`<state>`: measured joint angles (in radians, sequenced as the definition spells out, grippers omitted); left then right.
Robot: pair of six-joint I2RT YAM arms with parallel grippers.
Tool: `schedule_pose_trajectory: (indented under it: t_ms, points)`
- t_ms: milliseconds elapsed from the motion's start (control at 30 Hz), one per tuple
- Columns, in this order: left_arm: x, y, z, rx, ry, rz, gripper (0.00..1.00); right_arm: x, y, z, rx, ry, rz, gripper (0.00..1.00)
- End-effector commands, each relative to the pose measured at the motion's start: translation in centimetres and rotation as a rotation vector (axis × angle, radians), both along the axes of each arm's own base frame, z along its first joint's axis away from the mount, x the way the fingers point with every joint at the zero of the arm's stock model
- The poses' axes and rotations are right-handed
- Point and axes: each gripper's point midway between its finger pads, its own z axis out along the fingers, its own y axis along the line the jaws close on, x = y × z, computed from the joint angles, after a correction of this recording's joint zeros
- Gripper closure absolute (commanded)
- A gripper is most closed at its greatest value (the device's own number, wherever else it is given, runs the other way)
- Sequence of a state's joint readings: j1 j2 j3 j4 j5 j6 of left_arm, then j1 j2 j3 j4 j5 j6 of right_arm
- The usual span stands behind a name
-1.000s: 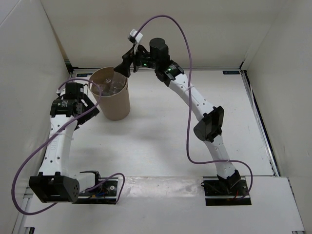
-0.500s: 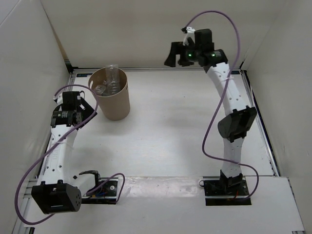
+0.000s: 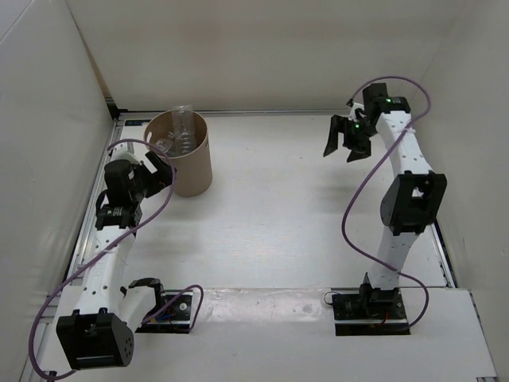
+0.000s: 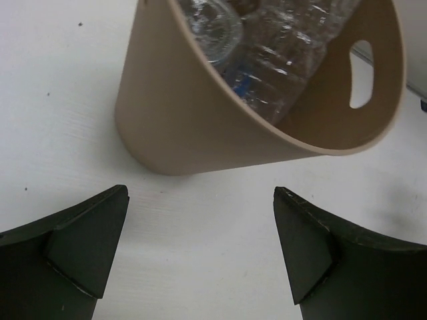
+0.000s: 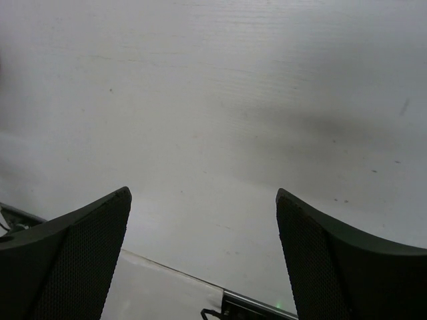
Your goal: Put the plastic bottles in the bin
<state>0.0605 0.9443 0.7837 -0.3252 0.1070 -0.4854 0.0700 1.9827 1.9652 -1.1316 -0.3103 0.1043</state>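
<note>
White walls enclose a white bench (image 3: 278,215). At its far left stands the tall tan cardboard-coloured cylindrical bin (image 3: 193,171), upright, with crumpled clear plastic bottles (image 4: 270,60) inside it, one poking above the rim and one showing a scrap of blue; how many there are cannot be told. The left gripper (image 3: 157,170) hovers just beside the bin's near wall, fingers spread and holding nothing, while the right gripper (image 3: 343,143) hangs well apart at the far right, likewise spread wide.

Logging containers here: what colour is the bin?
Plain tan brown; the bin shows best in the left wrist view.
</note>
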Motion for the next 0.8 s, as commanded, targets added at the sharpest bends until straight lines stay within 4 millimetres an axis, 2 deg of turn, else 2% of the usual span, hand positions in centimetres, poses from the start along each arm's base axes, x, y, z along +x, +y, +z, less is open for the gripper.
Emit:
schedule_pose_trajectory:
  t_ms: [0, 67, 100, 133, 167, 200, 233, 300, 333, 367, 500, 633, 733, 767]
  points:
    - [0.8, -1.4, 2.0, 0.087, -0.105, -0.128, 0.00, -2.0, -1.2, 5.0, -0.028, -0.131, 0.001, 0.10]
    - [0.7, -0.7, 1.3, 0.144, -0.098, -0.124, 0.00, -3.5, -1.9, 3.2, -0.060, -0.085, -0.004, 0.10]
    - [0.7, -0.4, 1.1, 0.171, -0.108, -0.120, 0.00, -4.7, -2.5, 3.6, -0.102, -0.110, -0.005, 0.10]
    - [0.7, -0.2, 1.9, 0.189, -0.148, -0.115, 0.00, -6.6, -3.0, 0.9, -0.156, -0.040, 0.007, 0.10]
    - [0.5, 0.1, 0.7, 0.200, -0.133, -0.098, 0.00, -6.9, -2.8, 0.7, -0.170, -0.058, 0.015, 0.10]
    - [0.9, 0.3, 1.7, 0.213, -0.193, -0.083, 0.00, -7.9, -2.8, 2.2, -0.174, -0.114, 0.016, 0.10]
    - [0.7, 0.5, 2.1, 0.234, -0.214, -0.085, 0.00, -9.3, -2.8, 0.1, -0.178, -0.066, 0.019, 0.10]
    - [0.5, 1.0, 1.3, 0.279, -0.213, -0.078, 0.00, -10.4, -2.3, 0.1, -0.186, -0.080, 0.025, 0.10]
    - [0.5, 1.2, 1.4, 0.303, -0.225, -0.080, 0.00, -11.2, -2.2, -0.4, -0.194, -0.082, 0.034, 0.10]
    - [0.5, 1.6, 0.6, 0.320, -0.208, -0.067, 0.00, -12.1, -1.9, -0.8, -0.198, -0.077, 0.058, 0.10]
    - [0.6, 1.9, -1.2, 0.394, -0.154, -0.104, 0.00, -13.1, -2.7, -1.4, -0.220, -0.082, 0.066, 0.10]
    - [0.8, 2.8, -1.9, 0.424, -0.125, -0.077, 0.00, -13.3, -4.3, -1.8, -0.240, -0.081, 0.038, 0.10]
    - [1.7, 2.9, -1.4, 0.447, -0.197, -0.068, 0.00, -13.3, -5.1, -1.9, -0.244, -0.076, 0.009, 0.10]
    - [2.1, 2.9, -0.7, 0.455, -0.230, -0.061, 0.00, -13.2, -5.3, -1.8, -0.246, -0.078, 0.002, 0.10]
